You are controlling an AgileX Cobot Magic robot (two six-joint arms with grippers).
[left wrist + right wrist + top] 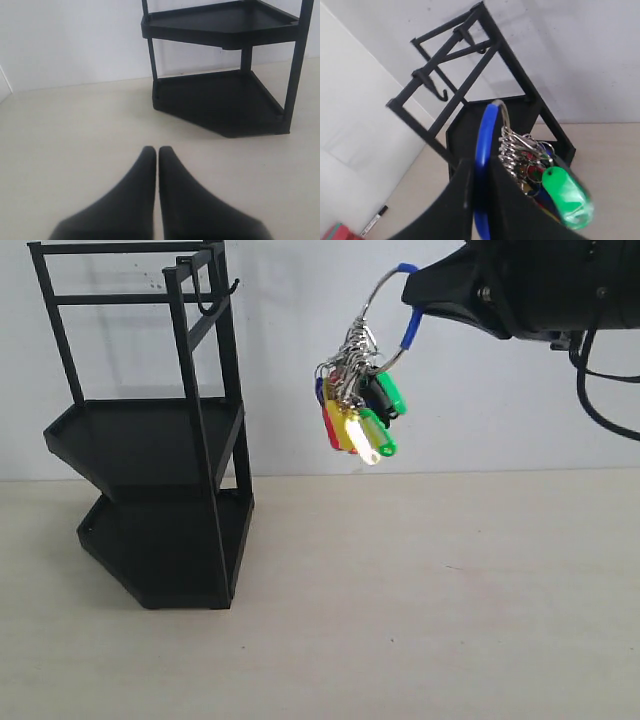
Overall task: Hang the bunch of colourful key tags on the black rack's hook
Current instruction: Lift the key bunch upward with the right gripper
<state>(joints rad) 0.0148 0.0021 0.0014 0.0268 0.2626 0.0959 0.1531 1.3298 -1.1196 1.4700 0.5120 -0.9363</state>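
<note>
Your key bunch (357,405) hangs mid-air over the middle of the worktop's (430,600) back edge, its blue loop pinched in the right gripper (480,167). Rack (150,440) stands back-left, hook (233,286) well left of the bunch. Marker (374,219) lies past the rack. Left gripper (157,152) fingers pressed together.

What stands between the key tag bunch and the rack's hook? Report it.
Nothing visible. The colourful plastic key tag bunch hangs from the right tool, beside the tall black metal rack; only clear space separates it from the thin black J-shaped hook.
</note>
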